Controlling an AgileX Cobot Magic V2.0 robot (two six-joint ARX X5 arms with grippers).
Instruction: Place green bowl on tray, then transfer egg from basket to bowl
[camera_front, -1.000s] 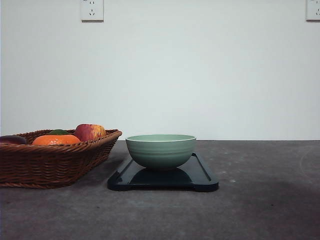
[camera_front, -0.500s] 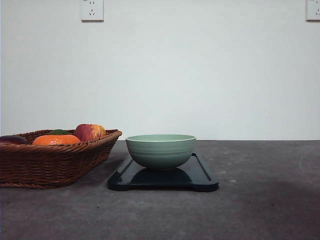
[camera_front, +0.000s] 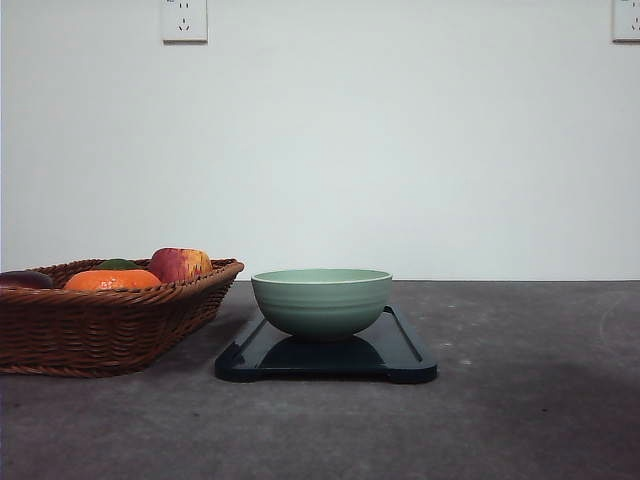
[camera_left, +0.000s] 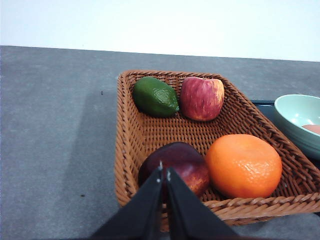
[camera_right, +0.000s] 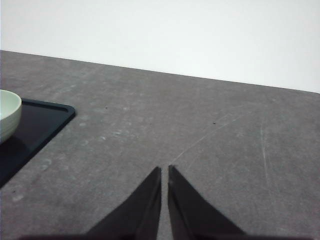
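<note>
- Left tool (camera_left: 163, 170): its two black tapered fingers are pressed together with only a hairline gap, gripping nothing; in the left wrist view the tips sit over the near rim of the wide brown woven wicker basket (camera_left: 125, 150), in front of the dark red apple (camera_left: 175, 167).
- Right tool (camera_right: 164, 169): its black fingers are likewise closed on nothing, above bare grey table (camera_right: 210, 145), well apart from the tray.
- Flat dark navy-black rectangular tray (camera_front: 400, 352) with rounded corners and a low rim lies on the table near the middle of the front view.
- Pale sage-green round ceramic bowl (camera_front: 321, 300) with faint ridges stands upright on the tray, toward the tray's far part.
- Inside the bowl, the left wrist view shows a small pinkish-tan rounded shape (camera_left: 312, 128), cut off at the picture edge; I cannot tell for sure what it is.
- The basket (camera_front: 110, 325) sits on the table just to the left of the tray; whether they touch I cannot tell.
- In the basket: a green lime-shaped fruit (camera_left: 155, 96) and a red-yellow apple (camera_left: 202, 98) side by side at the end farthest from the left tool, the dark red apple and a large orange (camera_left: 244, 165) side by side at the near end.
- White wall (camera_front: 400, 150) behind the table carries two sockets (camera_front: 184, 20).
</note>
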